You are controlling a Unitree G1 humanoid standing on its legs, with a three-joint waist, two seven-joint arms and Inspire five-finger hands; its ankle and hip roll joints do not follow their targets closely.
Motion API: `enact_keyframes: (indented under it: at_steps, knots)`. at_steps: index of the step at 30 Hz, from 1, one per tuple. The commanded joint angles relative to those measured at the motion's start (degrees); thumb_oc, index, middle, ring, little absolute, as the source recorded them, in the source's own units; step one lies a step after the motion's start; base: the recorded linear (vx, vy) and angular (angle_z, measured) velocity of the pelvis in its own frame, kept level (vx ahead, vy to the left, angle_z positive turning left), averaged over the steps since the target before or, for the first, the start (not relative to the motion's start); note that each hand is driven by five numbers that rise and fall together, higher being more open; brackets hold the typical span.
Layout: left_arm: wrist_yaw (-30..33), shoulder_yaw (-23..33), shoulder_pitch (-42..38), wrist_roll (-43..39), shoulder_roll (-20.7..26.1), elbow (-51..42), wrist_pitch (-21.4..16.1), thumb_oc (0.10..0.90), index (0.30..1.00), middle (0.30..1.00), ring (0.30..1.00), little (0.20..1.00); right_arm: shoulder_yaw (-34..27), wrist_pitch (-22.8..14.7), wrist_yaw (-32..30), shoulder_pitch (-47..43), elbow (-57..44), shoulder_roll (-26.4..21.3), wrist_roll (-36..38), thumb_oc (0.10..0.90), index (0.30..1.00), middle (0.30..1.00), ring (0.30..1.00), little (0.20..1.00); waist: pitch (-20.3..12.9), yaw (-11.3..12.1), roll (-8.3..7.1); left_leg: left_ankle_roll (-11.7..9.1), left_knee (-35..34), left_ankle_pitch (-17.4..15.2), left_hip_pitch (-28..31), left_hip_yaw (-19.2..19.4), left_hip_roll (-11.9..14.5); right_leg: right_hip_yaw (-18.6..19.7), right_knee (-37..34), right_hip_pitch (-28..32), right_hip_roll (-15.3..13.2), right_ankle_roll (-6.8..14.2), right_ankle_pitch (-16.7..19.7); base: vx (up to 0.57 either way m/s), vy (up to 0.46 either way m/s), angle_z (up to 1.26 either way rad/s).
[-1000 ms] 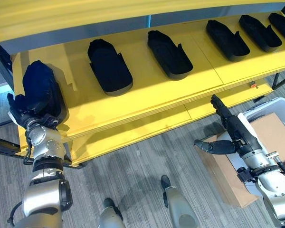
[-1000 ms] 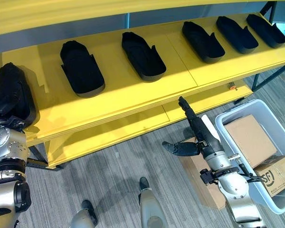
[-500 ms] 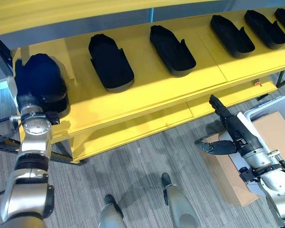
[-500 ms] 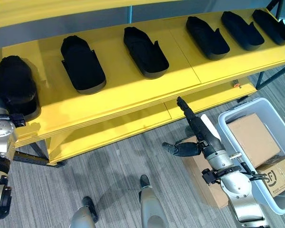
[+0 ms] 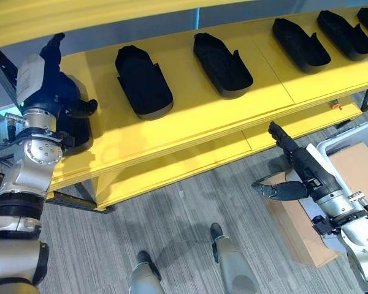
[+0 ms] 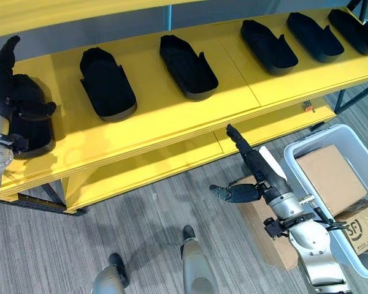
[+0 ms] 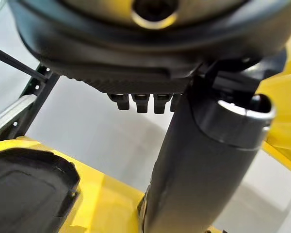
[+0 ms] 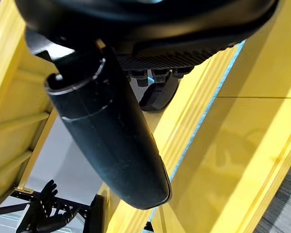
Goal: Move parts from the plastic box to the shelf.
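Left eye view: a yellow shelf [image 5: 190, 116] is seen with black moulded parts laid in a row along it. The left hand [image 5: 49, 73] is raised at the shelf's left end, fingers straight and spread, nothing held; the end part [image 5: 73, 131] sits just below and beside it, near the front edge. Risk judged here: a careless pull-back of that hand could catch the end part and drag it off the edge.

Right eye view: the right hand [image 6: 251, 168] is seen low, in front of the shelf's lower board, fingers extended, thumb out to the side, nothing held. The plastic box [image 6: 356, 138] lies near it on the floor, with cardboard boxes [image 6: 322, 171] inside; no black part can be made out in it. A further cardboard sheet [image 6: 264, 226] lies on the floor under the arm. Risk judged: a reach to the box could strike its rim or the lower board's edge.

Left wrist view: the fingers [image 7: 140, 102] are shown short and uncurled, with the thumb large in front; the end part's rim [image 7: 34, 170] lies close by, not touched.

Right wrist view: the thumb [image 8: 111, 131] and the fingertips are seen against the yellow boards, nothing between them. Little margin from the board is judged.
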Motion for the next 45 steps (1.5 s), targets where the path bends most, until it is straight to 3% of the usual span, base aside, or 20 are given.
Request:
enact_keyframes:
  at_steps: [1,9,14,20,28,37,45]
  knots:
    - [1.3,4.1,1.7,-0.5,5.7,-5.9,-4.1,0.900,1.000,1.000,1.000,1.000,-5.8,-5.8,-1.2,-1.4,-5.8,-2.4,4.4,0.900,1.000,1.000,1.000,1.000,-7.3,0.3,0.13,1.3,2.7,0.4,-4.1,-4.6,0.8,-1.3,-4.3,5.9,-5.2,2.3,-0.6,0.00,0.000,0.00]
    - [-2.0,13.7,16.4,3.8,3.9,-19.2,-2.2,0.900,1.000,1.000,1.000,1.000,-7.4,-4.2,-1.0,-1.4,-5.2,-0.2,2.8,0.900,1.000,1.000,1.000,1.000,-7.6,2.0,0.21,1.4,1.9,0.2,-1.9,-4.9,0.7,-2.0,-4.2,8.4,-5.2,1.7,-1.5,0.00,-0.003,0.00]
    - [-4.2,20.7,28.2,5.6,-0.7,-29.0,-2.8,0.900,1.000,1.000,1.000,1.000,-8.3,-3.5,-0.6,-1.1,-5.2,1.2,2.4,0.900,1.000,1.000,1.000,1.000,-8.2,3.1,0.43,1.4,0.3,0.7,0.5,-5.0,0.5,-2.6,-4.4,10.9,-5.4,1.2,-1.9,0.02,-0.015,0.06]
    - [-8.0,23.8,38.2,6.5,-6.5,-38.4,-4.0,0.900,1.000,1.000,1.000,1.000,-8.8,-3.1,0.0,-1.3,-6.0,2.7,1.6,0.900,1.000,1.000,1.000,1.000,-8.6,4.0,0.75,1.3,-1.2,1.0,2.9,-5.3,0.2,-3.6,-4.8,13.5,-5.8,0.9,-2.6,0.02,-0.028,0.09]
    - [-10.5,23.2,47.2,9.9,-12.8,-46.8,-4.8,0.900,1.000,1.000,1.000,1.000,-7.9,-3.4,-0.2,-1.1,-6.9,4.4,1.0,0.900,1.000,1.000,1.000,1.000,-9.5,5.2,0.91,1.5,-3.2,1.9,4.5,-6.0,0.0,-5.1,-4.9,15.4,-5.6,0.6,-3.4,0.01,-0.033,0.09]
    - [-14.5,19.1,54.4,13.5,-13.3,-53.9,-6.8,0.900,1.000,1.000,1.000,1.000,-7.1,-3.8,-0.9,0.1,-7.9,5.2,0.6,0.900,1.000,1.000,1.000,1.000,-10.3,6.0,0.91,1.7,-5.1,2.9,5.1,-7.1,0.0,-7.0,-4.2,16.5,-5.1,0.4,-4.6,0.01,-0.029,0.09]
    - [-15.4,15.4,56.0,15.4,-13.3,-52.6,-6.6,0.900,1.000,1.000,1.000,1.000,-7.1,-4.1,-2.2,0.6,-7.9,5.5,0.1,0.900,1.000,1.000,1.000,1.000,-10.4,6.1,0.74,1.8,-5.0,3.3,4.5,-7.8,0.0,-7.6,-3.3,16.0,-4.9,0.3,-5.1,0.00,-0.009,0.04]
